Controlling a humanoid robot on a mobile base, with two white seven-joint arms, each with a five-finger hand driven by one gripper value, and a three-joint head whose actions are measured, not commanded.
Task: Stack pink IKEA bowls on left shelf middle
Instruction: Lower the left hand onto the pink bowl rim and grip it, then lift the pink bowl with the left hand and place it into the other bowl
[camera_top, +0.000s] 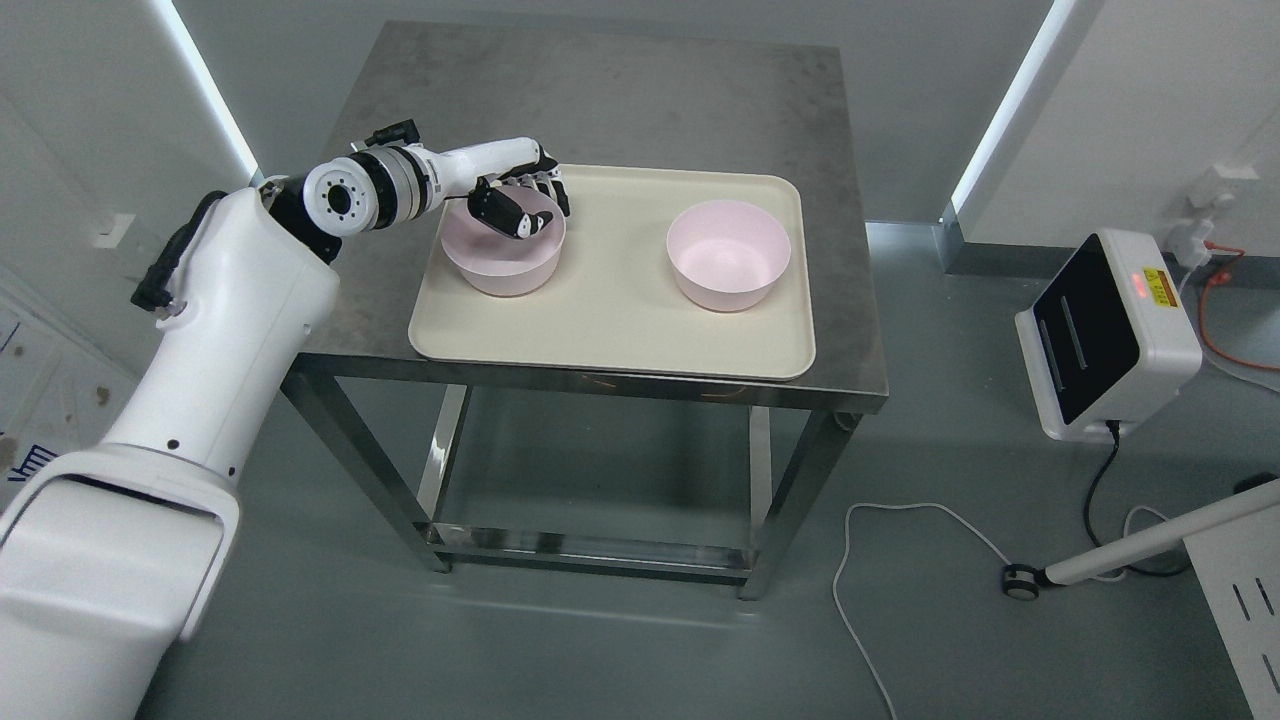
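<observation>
With its thumb inside and fingers over the far rim, the left hand (520, 200) seems to pinch the near pink bowl (502, 250) on the tray (620, 330) (grip partly hidden), so lift straight before carrying toward the second bowl (728, 253), well off to its right.

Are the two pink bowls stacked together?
No, the left pink bowl and right pink bowl sit apart on the tray.
</observation>
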